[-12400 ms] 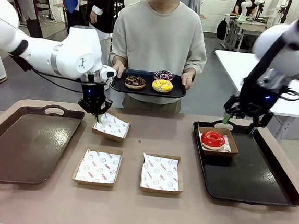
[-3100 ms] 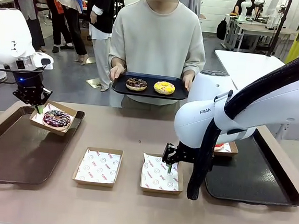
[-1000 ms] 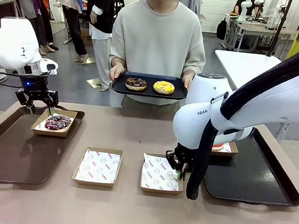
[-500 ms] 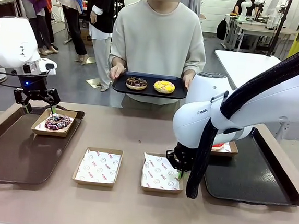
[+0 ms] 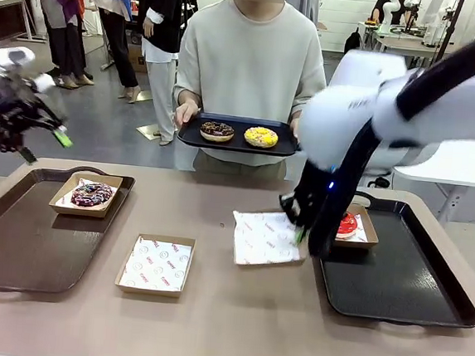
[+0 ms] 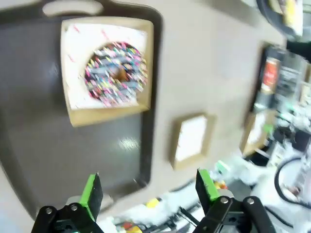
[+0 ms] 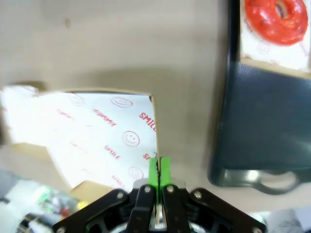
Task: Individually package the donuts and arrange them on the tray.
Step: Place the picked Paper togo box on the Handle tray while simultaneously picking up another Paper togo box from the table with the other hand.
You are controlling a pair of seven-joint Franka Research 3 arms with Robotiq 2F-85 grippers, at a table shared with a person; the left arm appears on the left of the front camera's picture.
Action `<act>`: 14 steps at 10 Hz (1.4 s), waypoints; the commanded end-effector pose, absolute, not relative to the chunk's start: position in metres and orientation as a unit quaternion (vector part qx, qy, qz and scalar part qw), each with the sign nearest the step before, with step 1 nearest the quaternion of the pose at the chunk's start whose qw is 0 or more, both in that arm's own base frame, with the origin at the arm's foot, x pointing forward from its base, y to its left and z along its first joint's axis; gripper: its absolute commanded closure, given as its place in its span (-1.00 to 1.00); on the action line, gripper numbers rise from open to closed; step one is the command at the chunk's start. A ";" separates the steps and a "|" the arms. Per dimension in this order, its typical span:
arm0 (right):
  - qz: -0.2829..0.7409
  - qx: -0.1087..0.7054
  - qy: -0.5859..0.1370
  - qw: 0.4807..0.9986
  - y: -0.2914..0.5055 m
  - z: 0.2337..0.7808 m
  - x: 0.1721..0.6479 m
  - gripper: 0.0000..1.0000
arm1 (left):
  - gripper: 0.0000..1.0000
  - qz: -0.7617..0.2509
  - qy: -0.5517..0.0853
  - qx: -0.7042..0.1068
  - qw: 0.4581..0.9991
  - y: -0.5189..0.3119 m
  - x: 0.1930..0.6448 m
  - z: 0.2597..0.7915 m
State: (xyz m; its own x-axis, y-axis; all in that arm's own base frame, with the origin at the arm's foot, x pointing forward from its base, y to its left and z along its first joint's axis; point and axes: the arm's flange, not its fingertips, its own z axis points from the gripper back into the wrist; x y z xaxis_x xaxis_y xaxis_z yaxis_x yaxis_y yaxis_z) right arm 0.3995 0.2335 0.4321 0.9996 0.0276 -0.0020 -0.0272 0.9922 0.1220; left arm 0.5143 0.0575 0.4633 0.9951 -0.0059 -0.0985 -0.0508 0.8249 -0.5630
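Front view shows the red donut (image 5: 347,225) in its carton on the right tray (image 5: 403,284), just right of the paper-lined box (image 5: 265,239). The sprinkled chocolate donut (image 5: 92,194) sits boxed on the left tray (image 5: 15,242), well left of that box. The dark chocolate donut (image 5: 217,130) and yellow-iced donut (image 5: 261,136) lie on the black tray (image 5: 236,147) that a person holds beyond it. The right gripper (image 5: 299,232) points down from a steeply bent arm, fingers pinched tight on the box's right edge, and the box sits askew. The left gripper (image 5: 45,146) hangs high, far left of the box, fingers spread wide and holding nothing. An empty box (image 5: 156,264) lies flat on the tan table (image 5: 224,335), left of the held one. People stand in the room behind.
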 end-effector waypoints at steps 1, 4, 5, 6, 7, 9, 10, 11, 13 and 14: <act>0.005 0.076 0.008 0.997 0.220 0.465 0.425 1.00 | -1.00 -0.005 0.054 -0.397 0.916 0.100 0.487 0.464; -0.002 0.073 0.010 0.997 0.226 0.518 0.471 1.00 | -1.00 -0.015 0.008 -0.521 0.853 0.157 0.453 0.456; -0.004 0.071 0.009 0.997 0.232 0.527 0.489 1.00 | -1.00 0.005 -0.017 -0.557 0.830 0.173 0.445 0.448; -0.015 0.070 0.016 0.997 0.239 0.529 0.508 1.00 | -1.00 0.028 -0.044 -0.590 0.806 0.191 0.434 0.439; -0.021 0.067 0.024 0.997 0.244 0.527 0.523 1.00 | -1.00 0.036 -0.064 -0.608 0.791 0.203 0.421 0.434; -0.032 0.063 0.035 0.997 0.250 0.519 0.547 1.00 | -1.00 0.065 -0.100 -0.611 0.782 0.219 0.403 0.427; -0.042 0.062 0.041 0.996 0.251 0.512 0.559 1.00 | -1.00 0.077 -0.116 -0.611 0.779 0.226 0.398 0.426; -0.048 0.068 0.040 0.996 0.250 0.508 0.566 1.00 | -1.00 0.088 -0.124 -0.612 0.776 0.227 0.395 0.426; -0.043 0.072 0.041 0.996 0.249 0.504 0.573 1.00 | -1.00 0.095 -0.118 -0.589 0.794 0.226 0.396 0.427; -0.031 0.072 0.047 0.996 0.247 0.503 0.576 1.00 | -1.00 0.090 -0.106 -0.609 0.781 0.237 0.397 0.425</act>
